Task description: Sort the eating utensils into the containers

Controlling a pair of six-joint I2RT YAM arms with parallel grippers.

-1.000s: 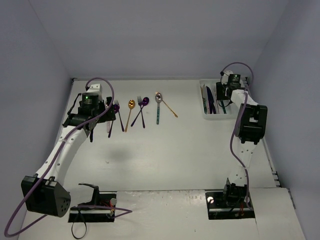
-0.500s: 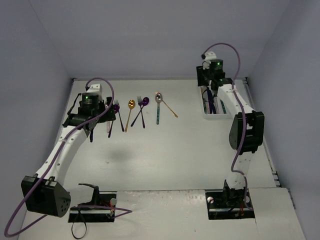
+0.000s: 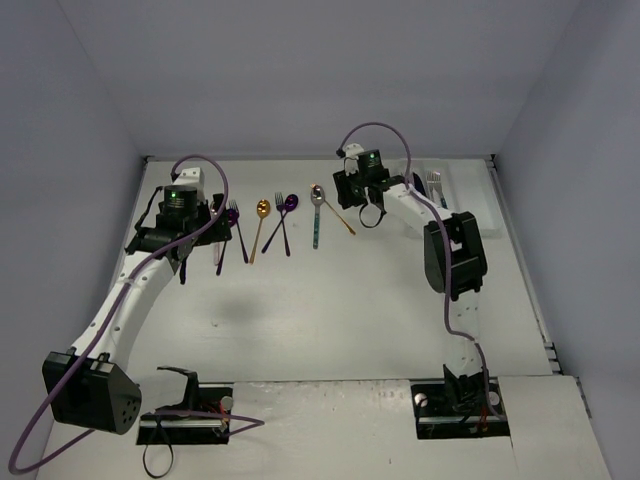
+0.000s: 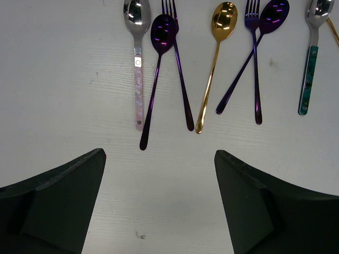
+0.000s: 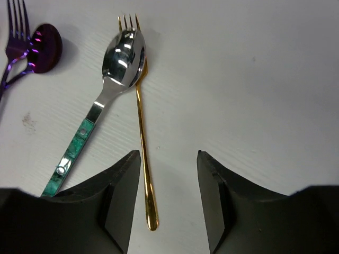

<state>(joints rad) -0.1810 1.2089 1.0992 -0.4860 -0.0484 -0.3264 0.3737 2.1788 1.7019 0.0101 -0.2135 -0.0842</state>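
1. Left gripper (image 4: 159, 156): it hangs over the table (image 3: 350, 320) near the far left corner. The jaws stand wide apart with nothing between them. The handle ends of the nearest utensils lie just beyond its fingertips.

2. Utensil row: eight loose pieces lie on the tabletop along the far edge, running from the far left corner toward the middle. All bowls and tines point to the far edge. In order:
- pink-handled spoon (image 4: 137, 79), lying alone;
- purple spoon (image 4: 162, 34) and purple fork (image 4: 183, 90), heads overlapping and handles spread apart;
- gold spoon (image 4: 211, 79), its handle end just beside that of the purple fork;
- dark blue fork (image 4: 257, 90), crossed by the handle of a second purple spoon (image 4: 276, 11);
- teal-handled spoon (image 5: 124, 53), its bowl lying over the neck of the gold fork (image 5: 142, 132), whose tines show beyond the bowl.

3. Right gripper (image 5: 168, 156): it is over the right end of the row, near the middle of the far edge. The jaws are apart and hold nothing. In the wrist view the gold fork's handle runs into the gap between the fingers, closer to the left one. Neither finger touches it.

4. Tray (image 3: 444, 176): it sits near the far right corner, well apart from the row. Part of it is hidden behind the right arm (image 3: 455, 255).
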